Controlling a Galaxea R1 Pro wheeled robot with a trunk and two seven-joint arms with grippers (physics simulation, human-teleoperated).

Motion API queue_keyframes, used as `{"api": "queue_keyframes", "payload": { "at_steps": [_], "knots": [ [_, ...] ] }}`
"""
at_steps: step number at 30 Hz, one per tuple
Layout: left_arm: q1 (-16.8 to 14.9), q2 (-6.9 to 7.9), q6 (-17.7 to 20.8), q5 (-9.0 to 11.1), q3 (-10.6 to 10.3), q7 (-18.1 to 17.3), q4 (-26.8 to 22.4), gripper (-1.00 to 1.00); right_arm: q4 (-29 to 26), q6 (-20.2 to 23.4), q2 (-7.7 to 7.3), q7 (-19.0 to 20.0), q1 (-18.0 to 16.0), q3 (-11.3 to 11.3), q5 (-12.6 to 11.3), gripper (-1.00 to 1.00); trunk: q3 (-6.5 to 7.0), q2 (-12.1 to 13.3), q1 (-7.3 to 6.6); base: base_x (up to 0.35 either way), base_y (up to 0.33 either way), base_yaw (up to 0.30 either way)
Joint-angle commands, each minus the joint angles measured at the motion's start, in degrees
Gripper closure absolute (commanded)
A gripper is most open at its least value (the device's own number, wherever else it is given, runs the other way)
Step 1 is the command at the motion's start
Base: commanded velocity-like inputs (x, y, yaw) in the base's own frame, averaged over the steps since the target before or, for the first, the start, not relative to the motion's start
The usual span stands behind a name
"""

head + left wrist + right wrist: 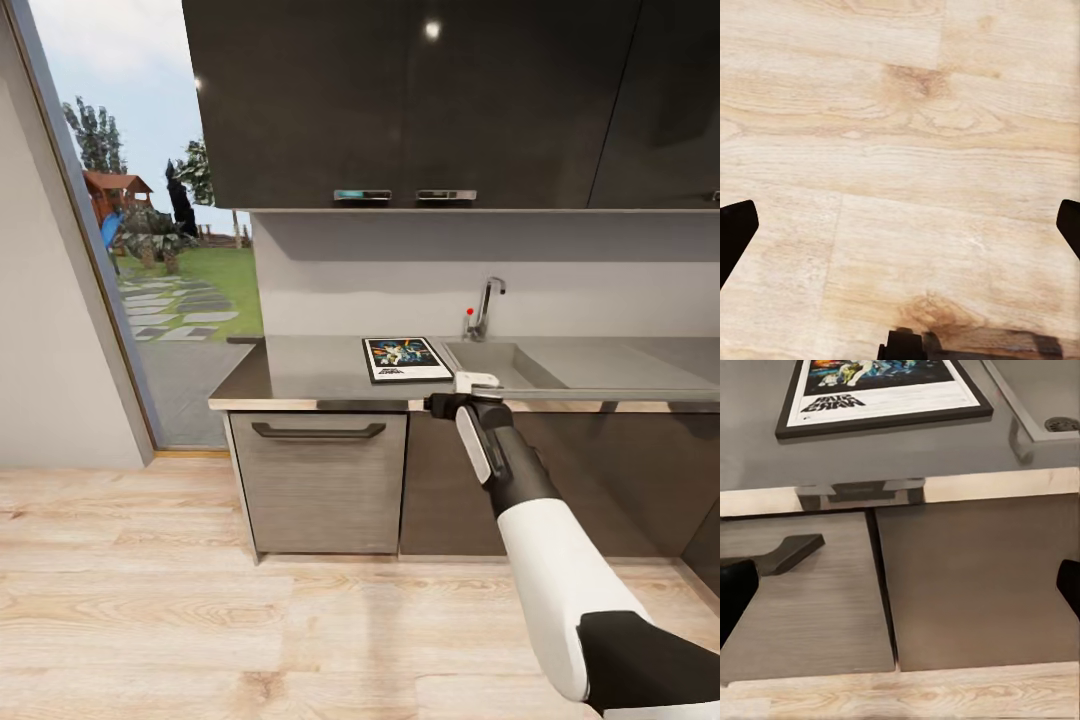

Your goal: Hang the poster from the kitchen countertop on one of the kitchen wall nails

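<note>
The poster lies flat on the grey surface, its right edge just beside the moulded sink basin, with the chrome tap standing behind that basin. In the right wrist view the poster sits a little back from the pale front edge of the surface, its black frame plain to see and its lettering blurred.

The right arm reaches forward from the lower right of the head view, and the right gripper hangs at the front edge of the surface, just to the right of the poster's near corner and apart from it. Its fingers show dark at both sides of the right wrist view, spread wide with nothing between them; below them are the cabinet fronts and a drawer handle.

The left gripper's fingers are likewise spread wide and hold nothing, pointing down at the pale wooden floor, well away from the poster
</note>
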Motion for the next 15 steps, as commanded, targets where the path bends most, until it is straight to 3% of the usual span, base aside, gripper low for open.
{"api": "queue_keyframes", "payload": {
  "at_steps": [1, 8, 14, 15],
  "knots": [
    [0.01, -0.01, -0.09, 0.01, 0.06, -0.06, -0.06, -1.00, 0.28, 0.22, 0.02, -0.33, -0.04, 0.00, -0.33, -1.00, -0.05, -0.03, 0.00, 0.000, 0.000, 0.000],
    [0.04, 0.13, -0.18, 0.11, 0.07, -0.12, 0.17, -1.00, 1.22, 0.14, 0.06, -0.13, 0.62, 0.19, 0.31, -1.00, -0.05, -0.03, 0.00, 0.026, 0.000, 0.000],
    [0.06, 0.52, -0.26, 0.26, 0.09, -0.22, 0.54, -1.00, -0.70, 0.05, 0.07, 0.01, 2.55, 0.55, -1.34, -1.00, -0.05, -0.03, 0.00, 0.250, 0.000, 0.000],
    [0.06, 0.55, -0.25, 0.27, 0.10, -0.23, 0.57, -1.00, -6.20, 0.04, 0.07, 0.02, 5.16, 0.59, -1.59, -1.00, -0.05, -0.03, 0.00, 0.320, 0.000, 0.000]
  ]
}}
